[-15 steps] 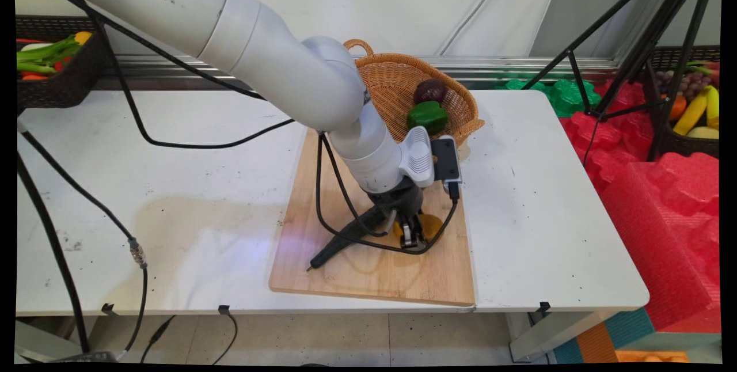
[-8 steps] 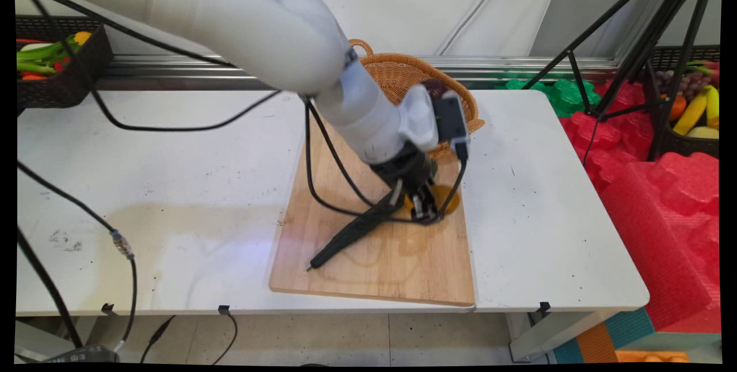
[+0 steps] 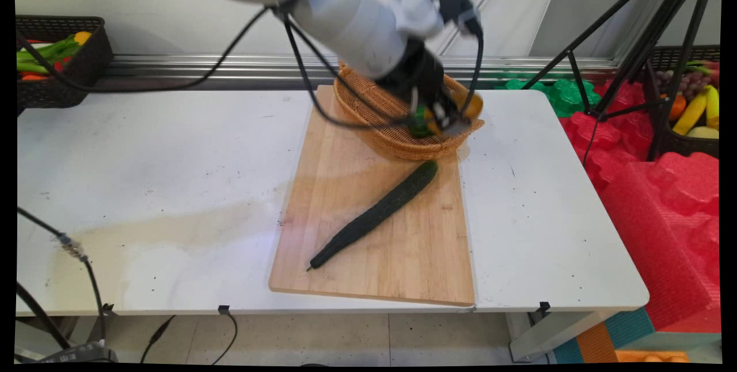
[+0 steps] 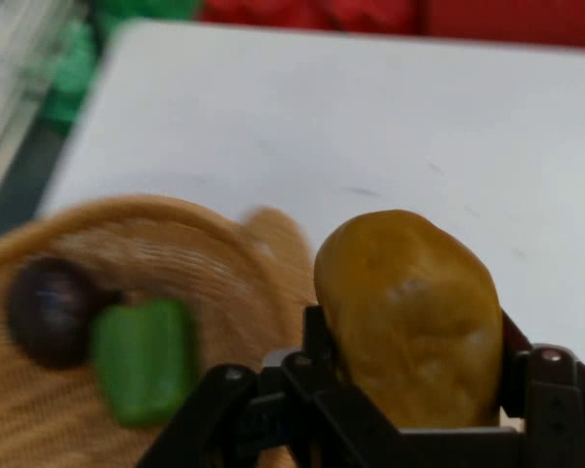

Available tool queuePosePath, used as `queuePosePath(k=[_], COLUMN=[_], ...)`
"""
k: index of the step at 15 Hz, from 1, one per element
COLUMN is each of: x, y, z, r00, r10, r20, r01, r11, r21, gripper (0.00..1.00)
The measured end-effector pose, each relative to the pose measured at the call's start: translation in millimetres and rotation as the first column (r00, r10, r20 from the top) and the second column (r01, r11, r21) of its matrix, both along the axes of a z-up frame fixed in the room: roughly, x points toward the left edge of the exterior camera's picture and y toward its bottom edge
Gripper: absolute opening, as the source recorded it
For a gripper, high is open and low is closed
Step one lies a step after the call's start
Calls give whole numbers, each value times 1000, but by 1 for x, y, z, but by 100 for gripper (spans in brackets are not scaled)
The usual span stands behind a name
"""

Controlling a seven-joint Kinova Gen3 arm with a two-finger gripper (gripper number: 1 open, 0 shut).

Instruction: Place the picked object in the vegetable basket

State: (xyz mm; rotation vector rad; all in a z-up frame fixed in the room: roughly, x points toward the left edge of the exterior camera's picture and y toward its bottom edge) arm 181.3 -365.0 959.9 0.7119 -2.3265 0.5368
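Two black fingers of the gripper (image 4: 409, 390) are clamped on a smooth yellow-brown, potato-shaped vegetable (image 4: 409, 317), which bulges up between them in the hand view; in the main view the gripper (image 3: 446, 118) hangs over the right part of a woven wicker basket (image 3: 397, 141) with the yellow-brown vegetable (image 3: 469, 106) raised off the table; inside the basket lie a green bell pepper (image 4: 144, 361) and a dark purple round vegetable (image 4: 49, 310), touching each other; the basket sits on the far end of a pale wooden cutting board (image 3: 391, 257), and a long dark green cucumber (image 3: 374, 216) lies aslant on the board, just in front of the basket; the held piece looks rigid, rounded and fairly glossy, so it may slip if pinched near an end, and its broad middle seems the surest place to grip it; the white table (image 3: 144, 159) carries the board
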Motion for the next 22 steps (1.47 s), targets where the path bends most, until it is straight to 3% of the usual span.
queuePosePath(k=[5, 8, 11, 17, 20, 22], x=[26, 45, 67, 92, 101, 103], y=[-34, -61, -95, -144, -170, -192], z=[24, 27, 20, -8, -29, -48], r00=[986, 965, 933, 885, 869, 866], r10=[162, 261, 359, 461, 483, 481], r20=[-36, -30, 4, 66, 106, 137], r01=[-164, -263, -357, -454, -476, -475], r11=[984, 961, 928, 886, 875, 877], r21=[-66, -90, -103, -96, -86, -76], gripper=[0, 0, 0, 0, 0, 0])
